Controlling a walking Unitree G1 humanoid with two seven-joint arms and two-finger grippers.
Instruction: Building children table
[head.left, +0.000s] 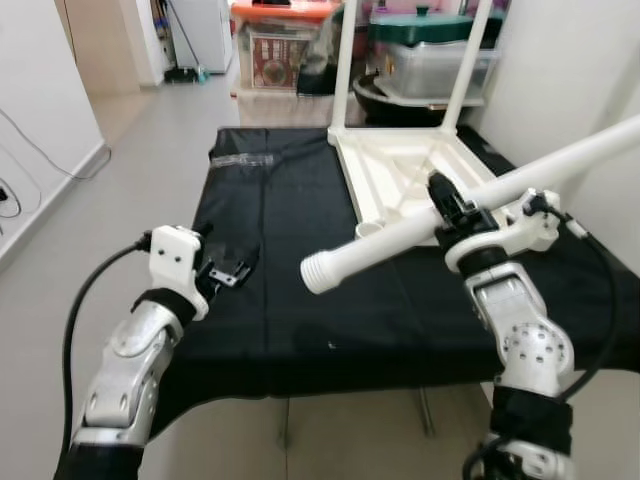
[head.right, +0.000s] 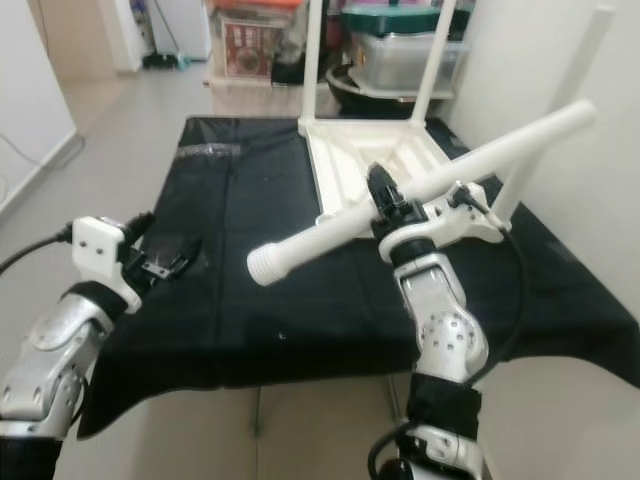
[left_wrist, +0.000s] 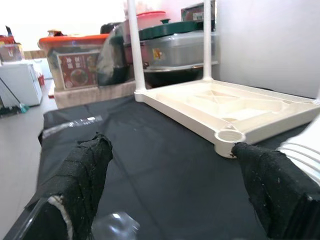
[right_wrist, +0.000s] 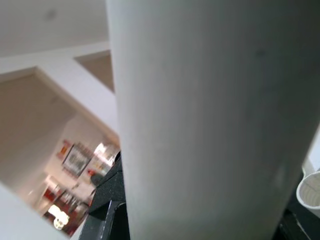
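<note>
Black cloth (head.left: 300, 260) is spread over the work table, and on its far right part, at about one o'clock from the robot, the white children's tabletop (head.left: 405, 170) is laid upside down. Two legs (head.left: 345, 60) are already stood upright in its far corner sockets, while the near corner socket (left_wrist: 229, 135) is seen open and unfilled. Storage bins (head.left: 430, 50) are stacked beyond the table at twelve o'clock.

Across the right half of the scene a loose white table leg (head.left: 480, 195) is held slanting, its threaded end (head.left: 318, 272) pointed toward nine o'clock and low, its far end raised toward two o'clock. The right gripper (head.left: 447, 205) is clenched around this leg near its middle. The left gripper (head.left: 232, 268) is held released over the cloth at about ten o'clock, nothing between its padded fingers (left_wrist: 82, 175).

Since the leg is gripped near its middle, it could swing or slip in the grasp when turned upright, it is judged. The threaded end lies to the left of the empty socket, so a misjudged approach could strike the tabletop rim and shove the tabletop across the smooth cloth. A crooked entry could jam the thread.
</note>
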